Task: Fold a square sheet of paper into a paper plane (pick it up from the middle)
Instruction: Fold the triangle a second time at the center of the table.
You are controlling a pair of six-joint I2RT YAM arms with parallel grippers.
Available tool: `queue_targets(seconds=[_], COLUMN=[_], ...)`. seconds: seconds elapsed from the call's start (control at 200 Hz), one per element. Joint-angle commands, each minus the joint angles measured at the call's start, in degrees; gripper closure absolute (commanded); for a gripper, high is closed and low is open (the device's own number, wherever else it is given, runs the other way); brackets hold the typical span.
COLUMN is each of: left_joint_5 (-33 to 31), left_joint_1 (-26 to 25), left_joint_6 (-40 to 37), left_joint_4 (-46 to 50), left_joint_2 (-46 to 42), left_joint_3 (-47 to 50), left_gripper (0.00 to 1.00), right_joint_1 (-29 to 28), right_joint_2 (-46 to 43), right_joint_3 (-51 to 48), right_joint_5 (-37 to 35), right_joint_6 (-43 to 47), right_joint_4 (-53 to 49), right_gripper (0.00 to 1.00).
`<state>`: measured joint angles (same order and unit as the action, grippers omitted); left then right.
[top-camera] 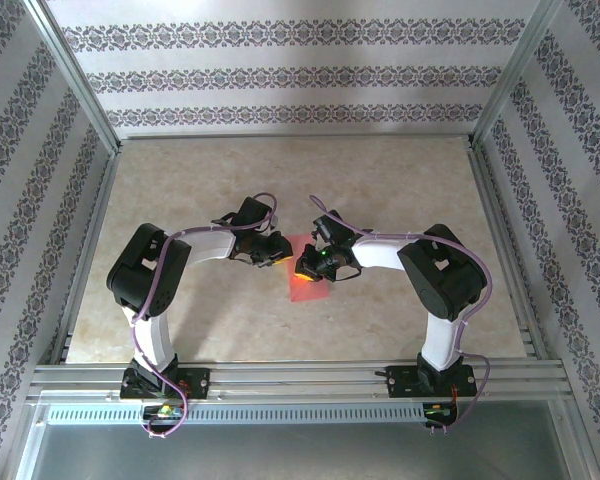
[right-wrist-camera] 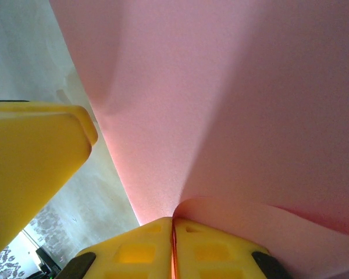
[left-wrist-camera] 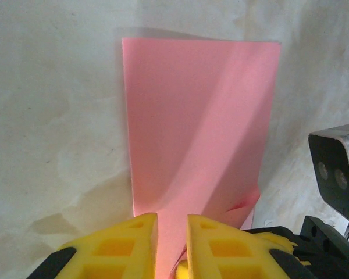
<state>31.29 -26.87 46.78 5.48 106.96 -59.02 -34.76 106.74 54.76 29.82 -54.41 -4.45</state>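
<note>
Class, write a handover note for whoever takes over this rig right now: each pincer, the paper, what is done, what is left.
Left pincer: part open, not gripping the sheet.
Right pincer: shut on the sheet.
Sheet: mid-way across the table, between the pincers. Its pinched end is lifted and its far end is lying down.
Done: sheet gripped and folded in half; no pointed nose yet.
Left: the remaining folds that shape the plane.

Black-and-white arms, purple cables, yellow end effector fingers.
</note>
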Motion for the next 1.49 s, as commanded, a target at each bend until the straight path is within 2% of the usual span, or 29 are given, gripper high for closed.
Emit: queue_targets(seconds=[0.0, 0.245, 0.41, 0.565, 0.929, 1.134, 1.279, 1.489], left_joint_5=[-0.55, -8.96, -9.44, -7.45, -2.59, -1.00, -1.31, -4.56], left_joint_1=[0.51, 3.21, 5.03, 5.03, 1.59, -1.49, -4.33, -6.61], left_joint_6=[0.21, 3.37, 6.20, 6.52, 7.00, 6.77, 5.63, 4.00], left_joint_4=[0.02, 2.44, -0.96, -2.99, -6.31, -6.69, -5.51, -1.35], left_joint_2=[-3.51, -9.30, -12.17, -13.17, -13.09, -11.45, -9.29, -6.21], left_joint_3=[1.13, 4.99, 8.65, 9.53, 10.16, 9.61, 8.32, 5.95], left_gripper=[0.79, 0.79, 0.79, 0.79, 0.79, 0.80, 0.83, 0.91], right_joint_1=[-0.52, -0.41, -0.45, -0.46, -0.47, -0.41, -0.57, -0.56], right_joint_2=[1.89, 1.98, 1.86, 1.80, 1.72, 2.05, 2.41, 2.66], right_joint_3=[0.52, 0.50, 0.53, 0.06, -0.97, -0.41, 0.33, 0.52], right_joint_5=[-1.44, -1.52, -1.26, -1.26, -2.38, -3.93, -5.45, -5.58], right_joint_6=[0.38, 0.53, 0.78, 0.92, 1.77, 2.59, 3.41, 3.44], right_joint_4=[-2.91, -2.54, -2.46, -2.34, -2.96, -5.09, -7.62, -8.20], right_gripper=[0.86, 0.67, 0.57, 0.55, 0.65, 0.83, 0.92, 0.95])
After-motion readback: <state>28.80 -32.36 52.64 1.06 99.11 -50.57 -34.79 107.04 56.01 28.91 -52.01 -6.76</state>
